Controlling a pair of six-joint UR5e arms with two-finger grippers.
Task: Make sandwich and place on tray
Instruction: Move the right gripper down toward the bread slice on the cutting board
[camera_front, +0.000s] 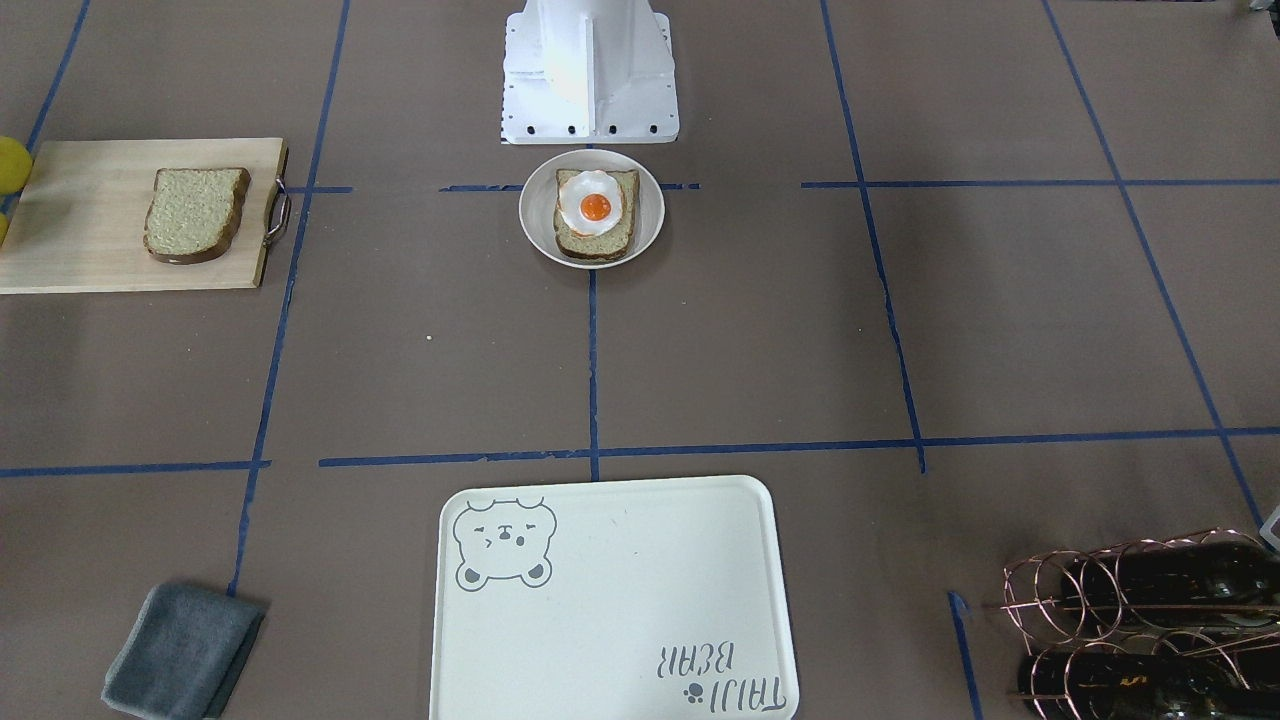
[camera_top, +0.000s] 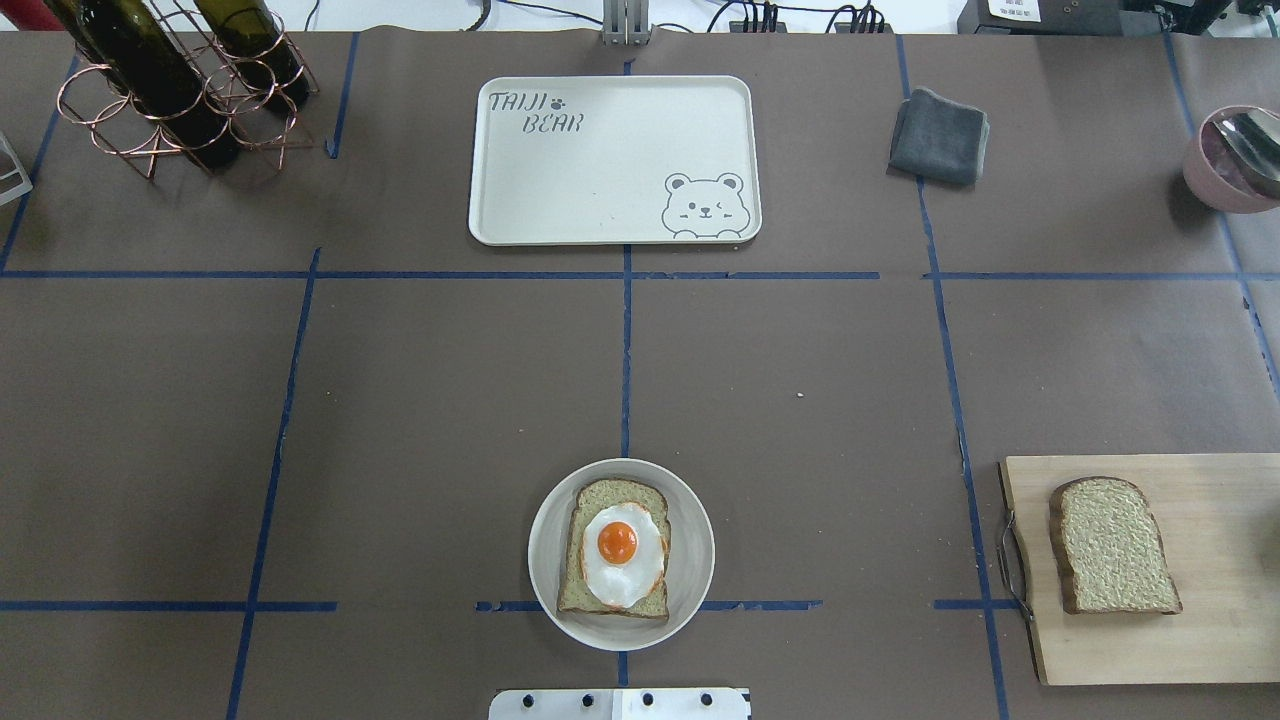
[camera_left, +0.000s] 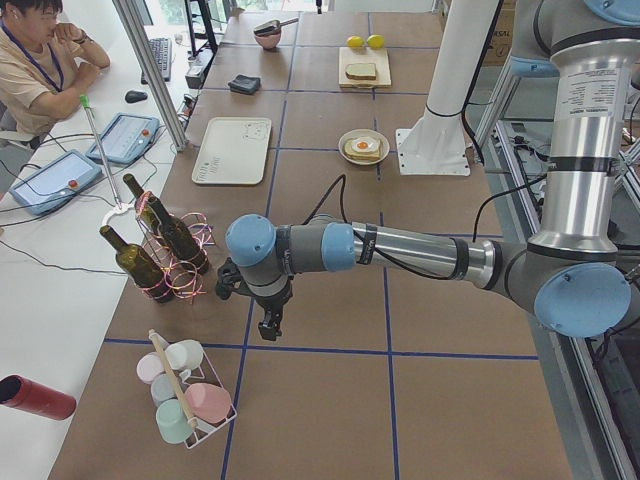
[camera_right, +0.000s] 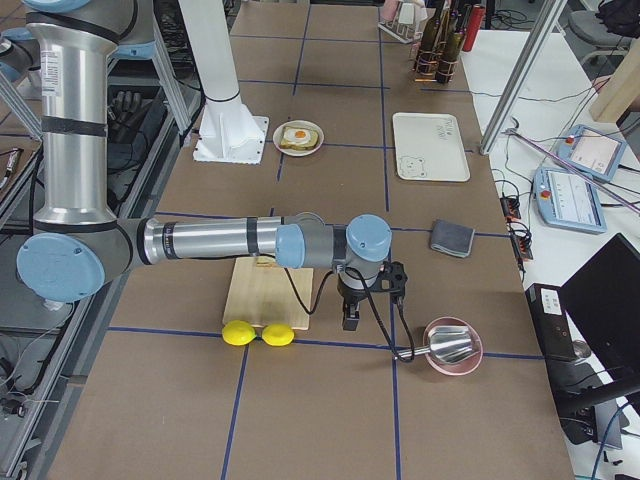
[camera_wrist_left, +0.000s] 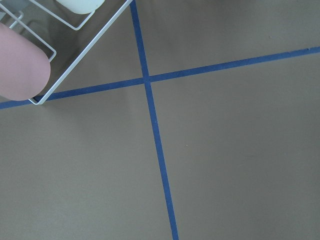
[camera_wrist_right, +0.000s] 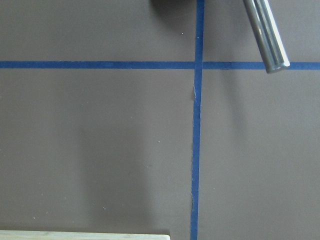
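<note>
A small round white plate stands in front of the robot base and holds one slice of wholemeal bread with a fried egg lying open on top. A second slice lies on the wooden cutting board to the right. The cream bear tray is at the far middle with nothing on it. My left gripper hangs over the table's left end near a cup rack, and my right gripper beside the board's far corner. I cannot tell whether either is open.
A copper wine rack with dark bottles stands far left. A folded grey cloth lies right of the tray. A pink bowl with a metal scoop is far right. Two lemons lie by the board. A wire rack of cups is at the left end.
</note>
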